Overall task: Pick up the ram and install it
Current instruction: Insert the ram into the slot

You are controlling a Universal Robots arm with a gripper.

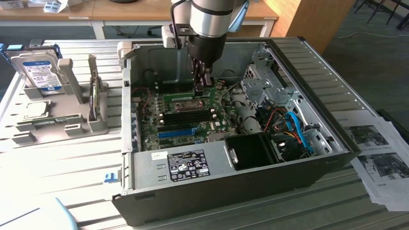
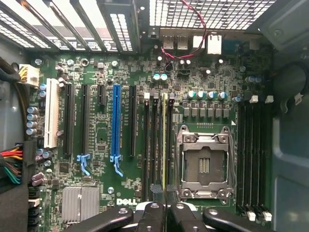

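Reaching down into the open dark-grey metal computer case (image 1: 211,187), the end effector (image 1: 200,88) pinches the ram (image 1: 177,94) — a thin green circuit-board stick — between fingers drawn almost together. The wrist view adds what the exterior view hides: the ram (image 2: 164,145) seen edge-on, running along the black memory slots (image 2: 147,145) just beside the silver processor socket (image 2: 205,162), with a long blue slot (image 2: 116,125) further off. Whether it is seated I cannot tell. The exterior view alone takes in a silver hard drive (image 1: 36,72) standing in a grey holder (image 1: 64,120) on the white slatted surface (image 1: 76,160), at that view's left.
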